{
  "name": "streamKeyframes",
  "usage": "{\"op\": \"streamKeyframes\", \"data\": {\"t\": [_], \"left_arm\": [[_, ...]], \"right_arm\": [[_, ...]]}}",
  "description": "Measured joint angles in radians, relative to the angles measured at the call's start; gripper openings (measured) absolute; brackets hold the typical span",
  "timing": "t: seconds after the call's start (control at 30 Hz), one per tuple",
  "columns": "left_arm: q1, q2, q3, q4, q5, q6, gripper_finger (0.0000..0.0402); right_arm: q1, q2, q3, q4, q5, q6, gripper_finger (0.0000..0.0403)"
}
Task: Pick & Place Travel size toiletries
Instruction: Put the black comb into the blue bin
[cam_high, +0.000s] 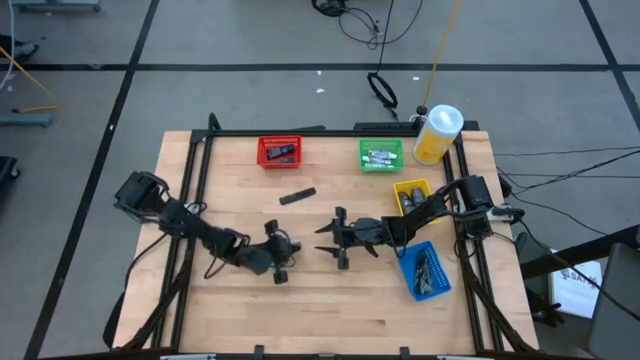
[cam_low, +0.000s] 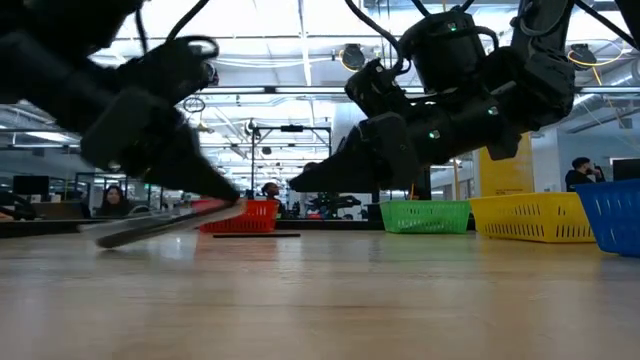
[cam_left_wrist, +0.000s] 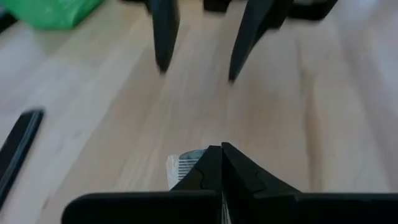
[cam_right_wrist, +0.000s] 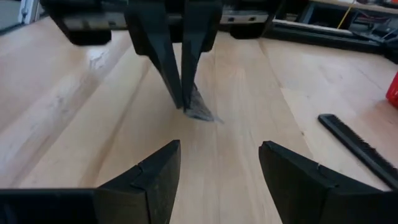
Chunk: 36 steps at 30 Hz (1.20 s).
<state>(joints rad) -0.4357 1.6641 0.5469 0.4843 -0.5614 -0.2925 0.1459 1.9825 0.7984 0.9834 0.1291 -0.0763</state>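
Note:
My left gripper (cam_left_wrist: 221, 148) is shut on a small silvery-grey sachet (cam_right_wrist: 200, 111) near the middle of the table (cam_high: 230, 210). My right gripper (cam_right_wrist: 217, 174) faces it from the right, open and holding nothing, its fingertips a short way from the sachet. A long flat black toiletry (cam_high: 297, 196) lies flat on the wood farther back, also seen in the right wrist view (cam_right_wrist: 357, 146). More small toiletries lie in the red bin (cam_high: 279, 151), green bin (cam_high: 381, 155), yellow bin (cam_high: 410, 192) and blue bin (cam_high: 425, 270). My left gripper pinches the sachet's upper edge (cam_right_wrist: 191, 99) between its two shut fingers (cam_right_wrist: 168, 62), which slant down from above. The sachet hangs below the fingertips, and a printed corner (cam_left_wrist: 184, 165) pokes out beside them. Whether its lower end touches the wood I cannot tell.
A large yellow bottle with a white cap (cam_high: 437, 133) stands at the far right corner next to the green bin. A black frame rail (cam_high: 300, 131) runs along the table's far edge and down its sides. Bare wood lies between the two grippers and toward the near edge.

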Motion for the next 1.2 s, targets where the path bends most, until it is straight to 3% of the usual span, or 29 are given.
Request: {"op": "streamKeyframes", "data": {"t": [0.33, 0.63, 0.93, 1.2], "left_arm": [[0.085, -0.001, 0.003, 0.152, 0.194, 0.09, 0.0], [0.122, -0.001, 0.003, 0.176, 0.249, 0.107, 0.0], [0.125, -0.001, 0.003, 0.178, 0.247, 0.115, 0.0], [0.137, -0.002, 0.004, 0.234, 0.246, 0.127, 0.0]], "right_arm": [[0.016, -0.003, -0.009, 0.002, 0.0, -0.199, 0.0225], [0.017, 0.004, 0.058, -0.079, -0.052, -0.406, 0.0244], [0.019, 0.004, 0.07, -0.076, -0.112, -0.56, 0.0192], [0.004, 0.004, 0.07, -0.079, -0.107, -0.572, 0.0113]]}}
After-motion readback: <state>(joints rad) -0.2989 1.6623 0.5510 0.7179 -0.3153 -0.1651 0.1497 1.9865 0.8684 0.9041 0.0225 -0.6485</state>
